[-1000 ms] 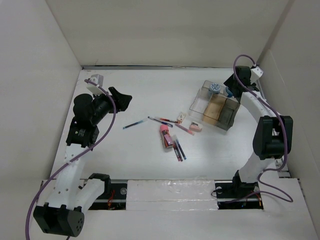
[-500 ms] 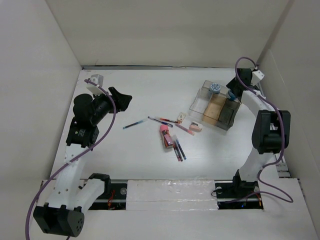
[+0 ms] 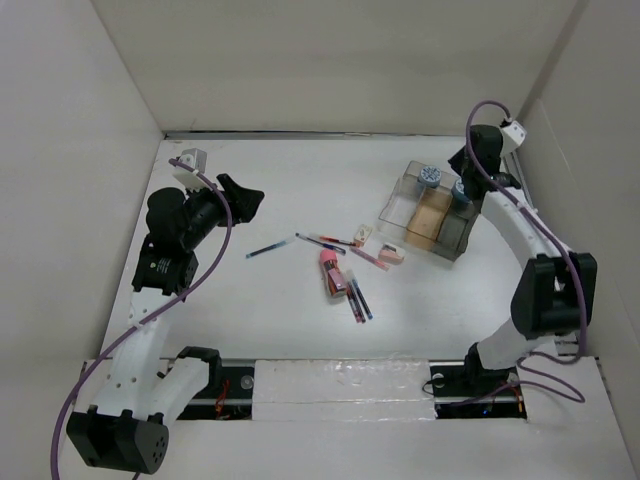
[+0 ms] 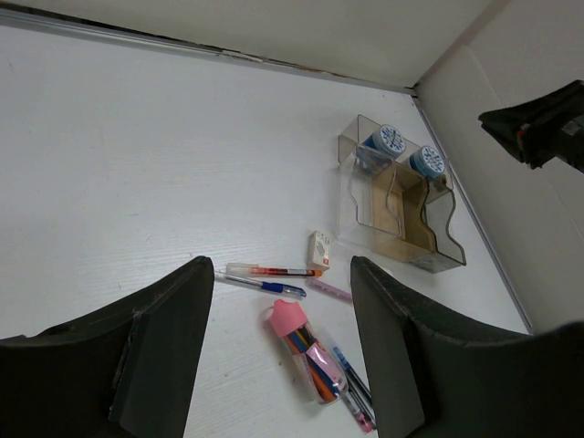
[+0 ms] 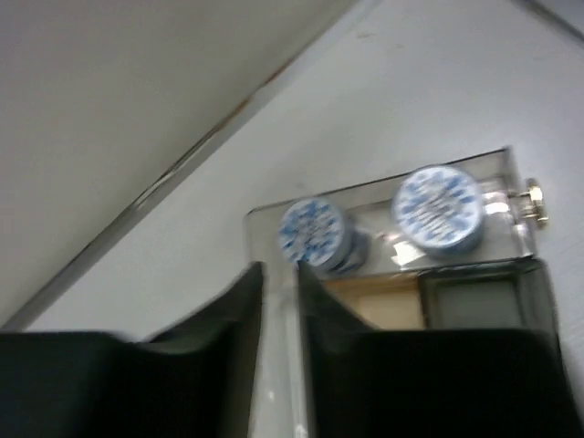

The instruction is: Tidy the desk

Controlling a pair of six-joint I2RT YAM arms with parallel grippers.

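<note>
**A:** How far along is the tidying of the desk (image 3: 250,320) being judged to be?

**B:** Only partly done. The desk is being seen beneath the clear compartmented tray (image 3: 392,208), spreading out from it to the white walls. Two blue-lidded round tubs are being stored in the tray's far compartments, one (image 3: 429,177) beside the other (image 3: 461,188). Something tan and something dark grey are being glimpsed in its near compartments, but what they are cannot be told.

**A:** And what is being shown outside the tray?

**B:** Most of the stationery. One small eraser (image 3: 391,254) is being seen just beside the tray's near left corner, and a second, boxed one (image 3: 362,236) a little further out. A pink pen case (image 3: 332,270) and several loose pens (image 3: 325,241) are being shown scattered on that same side, well apart from the tray.

**A:** How are the pincers being held?

**B:** The right gripper (image 5: 278,274) is being held above the tray's far edge. Its fingers are being drawn almost together, with only a thin slit between them, and nothing is being gripped. The left gripper (image 4: 278,274) is being held well away from the tray, beyond the pens, with its fingers about half open and nothing between them.

**A:** So what is being judged as outstanding?

**B:** Nearly everything loose. The pens, the case and the erasers are probably waiting to be gathered into the tray.
</note>
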